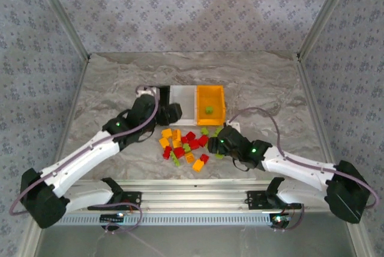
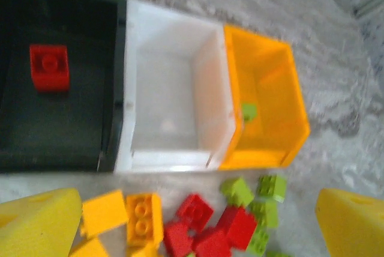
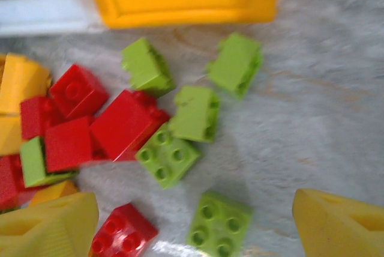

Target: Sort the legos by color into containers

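Hovering at the near edge of the bins, the left end effector (image 2: 195, 227) is spread wide and holds nothing. A red brick (image 2: 50, 66) lies in the black bin (image 2: 60, 131), beside the white bin (image 2: 174, 89). A small green brick (image 2: 248, 111) sits in the orange bin (image 2: 270, 143). At six o'clock from the bins, loose bricks (image 1: 183, 146) are heaped on the worktop (image 1: 270, 83). At the heap's three o'clock side, the right end effector (image 3: 195, 221) is spread wide, gripping nothing. A studded green brick (image 3: 219, 224) lies between its fingers (image 3: 339, 224).
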